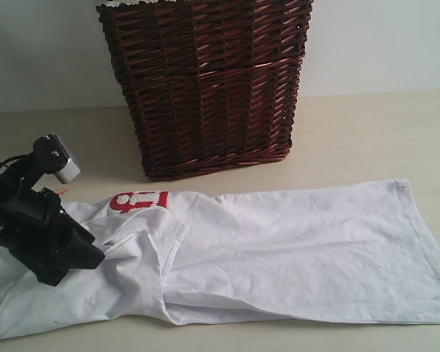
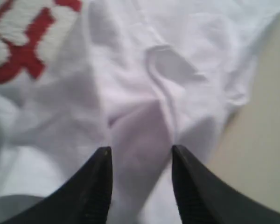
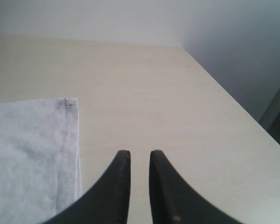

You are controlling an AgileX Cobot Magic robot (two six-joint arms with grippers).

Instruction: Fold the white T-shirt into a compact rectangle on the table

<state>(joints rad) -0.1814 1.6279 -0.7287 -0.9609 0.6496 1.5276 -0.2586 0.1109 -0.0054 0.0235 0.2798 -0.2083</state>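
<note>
Exterior view: the white T-shirt (image 1: pixel 279 249) lies on the table (image 1: pixel 367 132) in front of the basket (image 1: pixel 205 88). Its long side runs left to right, with the bottom hem on the right and the red print (image 1: pixel 138 199) on the left. The left end is bunched up. My left gripper (image 1: pixel 94 258) moves above the bunch, jaws apart with nothing between them. My right gripper (image 3: pixel 136 153) has only a thin gap and holds nothing, over bare table beside the hem corner. The picture edge cuts off the shirt's right corner.
</note>
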